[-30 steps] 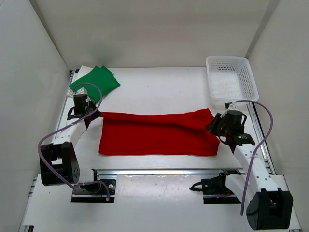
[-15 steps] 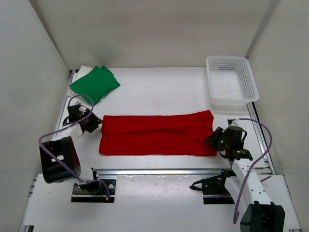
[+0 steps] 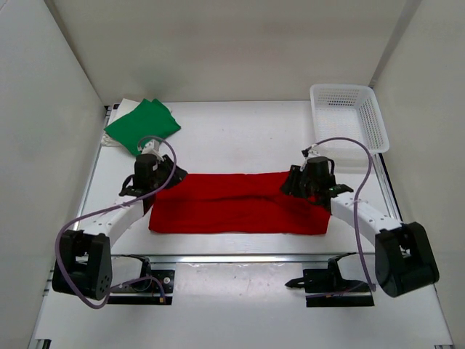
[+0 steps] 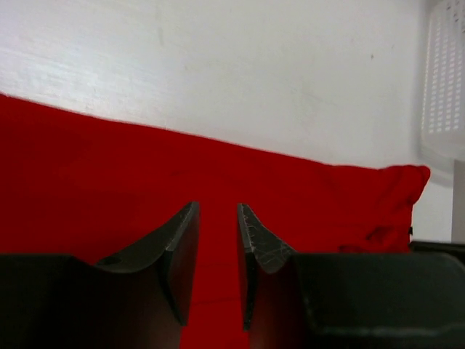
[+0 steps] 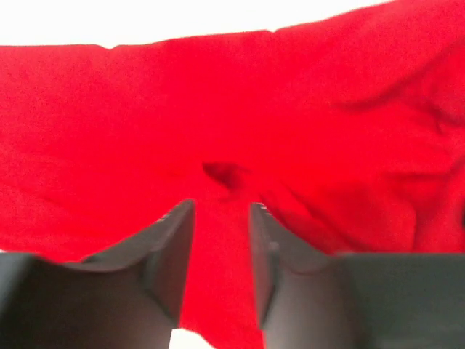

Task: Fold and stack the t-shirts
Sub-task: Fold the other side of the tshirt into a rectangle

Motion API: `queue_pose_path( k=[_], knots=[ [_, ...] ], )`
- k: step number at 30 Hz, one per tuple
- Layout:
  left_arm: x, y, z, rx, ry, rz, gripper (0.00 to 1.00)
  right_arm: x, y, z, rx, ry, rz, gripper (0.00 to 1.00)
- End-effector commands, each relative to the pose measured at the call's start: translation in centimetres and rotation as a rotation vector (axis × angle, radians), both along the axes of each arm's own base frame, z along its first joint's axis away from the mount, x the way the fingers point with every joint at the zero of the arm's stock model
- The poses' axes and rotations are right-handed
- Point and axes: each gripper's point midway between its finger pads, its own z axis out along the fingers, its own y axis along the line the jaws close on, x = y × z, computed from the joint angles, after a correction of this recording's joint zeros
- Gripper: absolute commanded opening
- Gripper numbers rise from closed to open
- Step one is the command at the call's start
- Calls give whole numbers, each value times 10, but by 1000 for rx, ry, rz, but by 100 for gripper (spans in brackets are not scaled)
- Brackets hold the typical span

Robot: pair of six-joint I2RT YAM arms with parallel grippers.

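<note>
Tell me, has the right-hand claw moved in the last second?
Yes. The right claw swung leftward: it was below the white plastic mesh basket, and now sits left of it, over the red cloth t-shirt.

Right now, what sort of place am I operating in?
Probably a lab test cell: plain white walls box in a white table, two robot arms are bolted at its near edge, and a red t-shirt lies out for folding.

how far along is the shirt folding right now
Done: the green shirt lies folded at the far-left corner. In hand: the red shirt is a long flat band; the left pincer and right pincer sit open over its ends. Left: finish folding the red shirt and stack it on the green.
</note>
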Motion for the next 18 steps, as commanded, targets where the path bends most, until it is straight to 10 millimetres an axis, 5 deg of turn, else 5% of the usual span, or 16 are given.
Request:
queue_pose_path(
  k=[1,3,10,14,15,18],
  knots=[
    [-7,-12,-8,-14,-21,-18,38,39,13,35,13,-169,55,37],
    [-18,-14,-20,-13,-1,-26,37,41,19,25,1,-146,96,47],
    [-23,-24,-20,-21,-26,-60,36,44,35,-6,16,-47,176,46],
    [-25,-27,-24,-28,-23,-67,36,33,37,-13,22,-18,193,19],
    [-26,-28,-26,-28,-17,-69,35,30,42,-10,27,-18,205,5],
    [-26,-28,-27,-27,-14,-73,36,15,39,-12,5,-13,180,0]
  ],
)
